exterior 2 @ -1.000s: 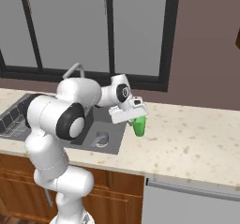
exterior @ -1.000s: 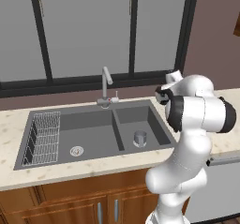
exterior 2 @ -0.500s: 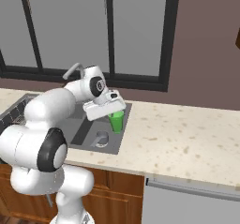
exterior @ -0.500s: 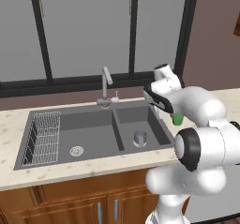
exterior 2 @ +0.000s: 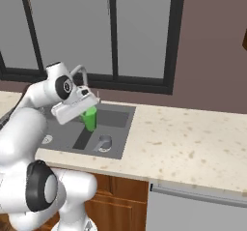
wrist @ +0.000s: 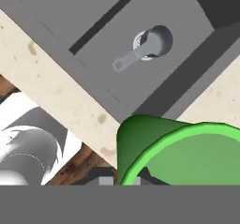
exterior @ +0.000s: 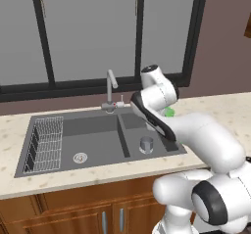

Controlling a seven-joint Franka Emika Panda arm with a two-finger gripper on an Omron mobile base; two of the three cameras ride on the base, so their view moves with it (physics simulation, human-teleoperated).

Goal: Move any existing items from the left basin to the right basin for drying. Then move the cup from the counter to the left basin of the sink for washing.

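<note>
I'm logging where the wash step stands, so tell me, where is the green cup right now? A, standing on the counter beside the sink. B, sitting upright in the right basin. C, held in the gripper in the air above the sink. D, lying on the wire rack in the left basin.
C: the cup hangs from the gripper over the sink, clear of the counter; a grey cylinder stands below it.

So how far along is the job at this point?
The grey metal cylinder already stands in the right basin, and the left basin holds nothing loose. The cup is off the counter, held in the gripper above the right basin. Left: carry it across and set it in the left basin.
</note>
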